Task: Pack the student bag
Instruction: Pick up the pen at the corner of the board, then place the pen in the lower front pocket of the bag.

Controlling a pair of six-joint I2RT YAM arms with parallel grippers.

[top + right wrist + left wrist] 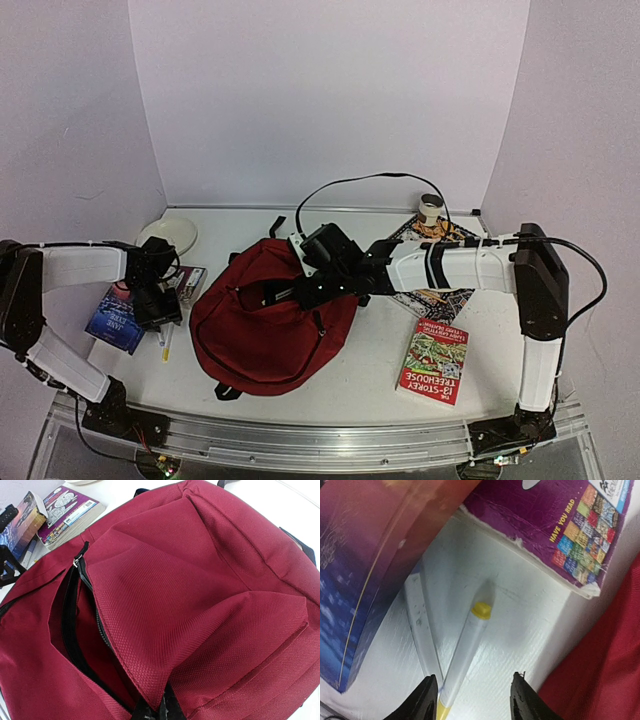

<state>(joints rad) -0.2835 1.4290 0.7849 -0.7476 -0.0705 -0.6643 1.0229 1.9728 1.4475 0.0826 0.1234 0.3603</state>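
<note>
Straddling a pen with the left gripper (472, 702), while the right gripper (157, 710) pinches the student bag (270, 325).

Left gripper: jaws about half apart, with fingertips (427, 700) on either side of a white pen with a yellow cap (465, 655). The pen lies on the white table (520, 630), close against one finger and clear of the other, so it is not gripped. It sits between a blue book (350, 580) and a purple paperback (555, 525). Student bag: dark red, lying flat mid-table just right of the pen, with its zipper opening (70, 625) gaping. Right gripper: closed tight on a fold of the bag's fabric beside that opening, the cloth drawn to a peak at the fingers. A "13-Storey Treehouse" book (435, 360) lies right of the bag, apart from it.
</note>
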